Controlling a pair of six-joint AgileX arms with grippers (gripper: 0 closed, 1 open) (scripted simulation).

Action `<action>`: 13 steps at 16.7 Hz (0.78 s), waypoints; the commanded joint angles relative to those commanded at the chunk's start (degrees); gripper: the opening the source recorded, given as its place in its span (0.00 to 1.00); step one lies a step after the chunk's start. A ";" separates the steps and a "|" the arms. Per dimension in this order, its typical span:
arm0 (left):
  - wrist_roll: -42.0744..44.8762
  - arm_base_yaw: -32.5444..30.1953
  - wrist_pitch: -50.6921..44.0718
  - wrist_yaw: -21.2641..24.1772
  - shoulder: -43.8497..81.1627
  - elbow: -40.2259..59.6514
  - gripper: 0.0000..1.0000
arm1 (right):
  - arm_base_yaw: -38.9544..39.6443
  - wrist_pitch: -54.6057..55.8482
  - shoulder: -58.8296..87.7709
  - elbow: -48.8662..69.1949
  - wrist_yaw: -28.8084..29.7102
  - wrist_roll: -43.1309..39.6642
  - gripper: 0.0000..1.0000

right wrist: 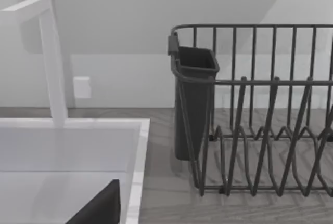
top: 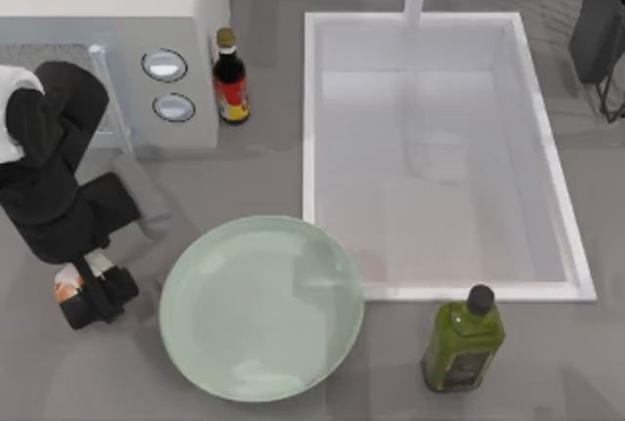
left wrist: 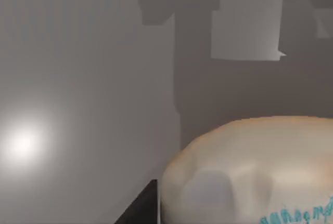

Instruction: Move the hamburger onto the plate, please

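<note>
Left arm reaches down at the table's left side, wrist bent low, and the left gripper (top: pixel 86 294) sits right at the surface with its dark fingers (top: pixel 107 292) closed around the hamburger (top: pixel 66 286). Right arm sits parked at the far right corner, idle.

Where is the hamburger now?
In the top view the hamburger sits at the table's left edge, at the left claw, left of the plate.

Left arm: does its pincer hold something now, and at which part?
The left pincer is down at the hamburger, left of the plate. It seems to close on the burger's side, but a firm hold cannot be told.
</note>
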 joint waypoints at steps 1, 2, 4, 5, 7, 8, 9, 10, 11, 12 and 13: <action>-0.10 0.05 -2.33 0.01 -0.96 1.50 0.00 | 0.00 0.00 0.00 0.00 0.00 0.00 1.00; -0.16 0.04 -5.14 0.01 -1.95 3.11 0.00 | 0.00 0.00 0.00 0.00 0.00 0.00 1.00; -0.16 -0.09 -11.48 0.00 -3.94 6.39 0.00 | 0.00 0.00 0.00 0.00 0.00 0.00 1.00; -0.13 -0.16 -14.24 -0.01 -4.87 7.95 0.00 | 0.00 0.00 0.00 0.00 0.00 0.00 1.00; -0.17 -0.28 -17.96 -0.03 -6.60 10.36 0.00 | 0.00 0.00 0.00 0.00 0.00 0.00 1.00; -0.25 -0.29 -18.92 -0.03 -7.27 11.01 0.00 | 0.00 0.00 0.00 0.00 0.00 0.00 1.00; -0.30 -0.29 -19.27 -0.04 -7.57 11.24 0.00 | 0.00 0.00 0.00 0.00 0.00 0.00 1.00; -0.30 -0.29 -19.27 -0.04 -7.57 11.24 0.00 | 0.00 0.00 0.00 0.00 0.00 0.00 1.00; -0.30 -0.29 -19.27 -0.04 -7.57 11.24 0.00 | 0.00 0.00 0.00 0.00 0.00 0.00 1.00; -0.19 -0.17 -19.11 -0.06 -7.34 11.08 0.00 | 0.00 0.00 0.00 0.00 0.00 0.00 1.00; -0.18 -0.18 -19.11 -0.06 -7.34 11.08 0.00 | 0.00 0.00 0.00 0.00 0.00 0.00 1.00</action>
